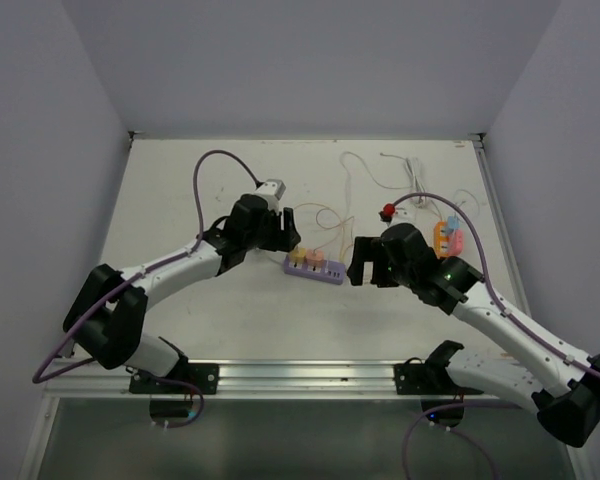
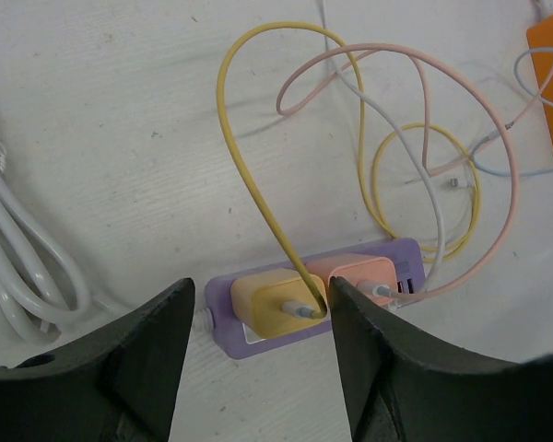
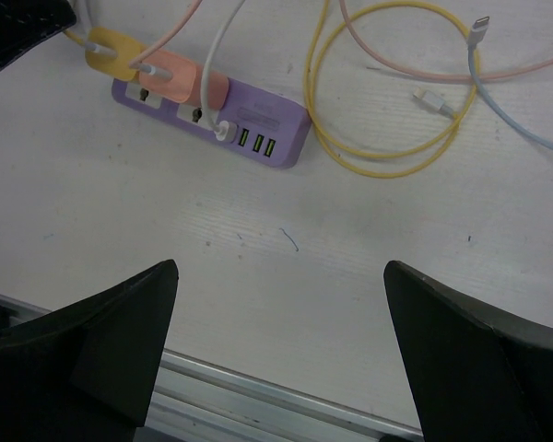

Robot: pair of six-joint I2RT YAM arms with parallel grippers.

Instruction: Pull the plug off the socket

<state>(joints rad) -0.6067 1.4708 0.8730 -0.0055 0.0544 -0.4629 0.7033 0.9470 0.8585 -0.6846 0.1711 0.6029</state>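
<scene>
Right, my left gripper (image 2: 258, 293) hangs at the end of the purple power strip (image 2: 407, 256), fingers apart, and the yellow plug (image 2: 269, 311) sits in the strip's end socket, framed between them (whether a pad touches it, I cannot tell). Just beside it the peach plug (image 2: 367, 273) is seated too. My right gripper (image 3: 281, 269) gapes wide over the white table (image 3: 92, 184), near the strip's other end.
</scene>
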